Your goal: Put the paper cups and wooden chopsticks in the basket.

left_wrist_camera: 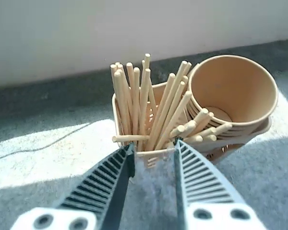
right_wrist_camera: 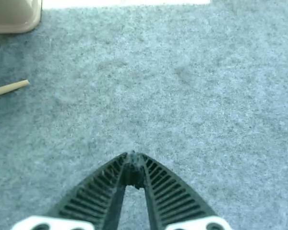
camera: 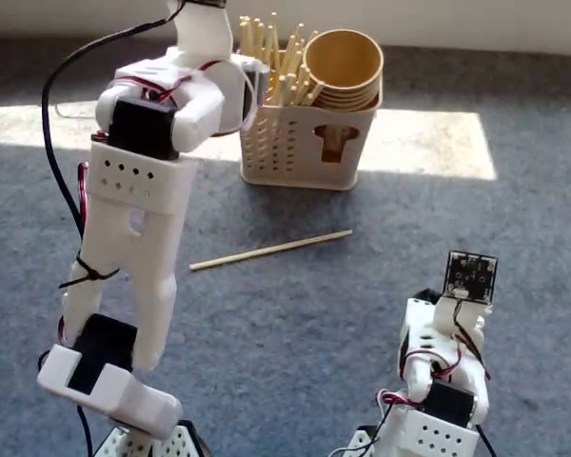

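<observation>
A cream slotted basket (camera: 300, 143) stands at the far middle of the grey carpet. It holds a stack of paper cups (camera: 344, 65) and a bunch of wooden chopsticks (camera: 271, 52). One chopstick (camera: 271, 249) lies loose on the carpet in front of the basket. In the left wrist view my left gripper (left_wrist_camera: 153, 145) is open and holds nothing, just short of the basket's rim (left_wrist_camera: 116, 120), beside the chopsticks (left_wrist_camera: 144, 105) and cups (left_wrist_camera: 233, 88). My right gripper (right_wrist_camera: 133, 156) is shut on nothing over bare carpet, with the loose chopstick's end (right_wrist_camera: 9, 88) off to the side.
The left arm (camera: 138, 219) stretches from the near left corner up to the basket. The right arm (camera: 447, 367) sits folded at the near right. Sunlit patches cross the carpet beside the basket. A black cable (camera: 62, 86) loops at the far left.
</observation>
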Robot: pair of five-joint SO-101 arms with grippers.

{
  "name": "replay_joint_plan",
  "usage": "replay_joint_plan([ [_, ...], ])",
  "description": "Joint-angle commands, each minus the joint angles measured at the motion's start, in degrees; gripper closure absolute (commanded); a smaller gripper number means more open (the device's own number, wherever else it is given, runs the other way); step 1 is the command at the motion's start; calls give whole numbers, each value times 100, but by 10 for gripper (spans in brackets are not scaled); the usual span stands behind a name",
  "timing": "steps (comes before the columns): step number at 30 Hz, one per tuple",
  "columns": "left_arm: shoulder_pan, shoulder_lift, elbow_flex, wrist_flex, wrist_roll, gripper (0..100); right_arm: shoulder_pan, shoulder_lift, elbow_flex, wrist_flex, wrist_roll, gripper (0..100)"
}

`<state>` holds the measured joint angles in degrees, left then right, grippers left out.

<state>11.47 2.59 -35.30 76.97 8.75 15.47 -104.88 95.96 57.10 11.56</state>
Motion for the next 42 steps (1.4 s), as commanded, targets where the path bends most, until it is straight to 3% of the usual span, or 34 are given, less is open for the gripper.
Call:
replay_joint_plan([
  [1, 453, -286, -268, 571, -202, 860, 57, -40, 734, -207, 18, 992],
  [11, 1613, -268, -207, 1574, -1213, 861, 57, -40, 734, -207, 18, 992],
  [15, 2053, -268, 637, 1556, -1820, 861, 57, -40, 734, -207, 18, 992],
  [19, 2237, -268, 1824, 818, -2242, 861, 75, -40, 734, -207, 18, 992],
  [25, 2105, -268, 3266, -651, -2259, 857, 75, -40, 734, -207, 18, 992],
  [30, 2114, -259, 3996, -1398, -2259, 857, 66, -40, 734, -207, 18, 992],
  [35, 2105, 154, 4119, -1732, -2259, 857, 66, -40, 734, -207, 18, 992],
  [42, 2105, 1534, 3231, -1688, -2268, 857, 66, -40, 734, -207, 18, 992],
])
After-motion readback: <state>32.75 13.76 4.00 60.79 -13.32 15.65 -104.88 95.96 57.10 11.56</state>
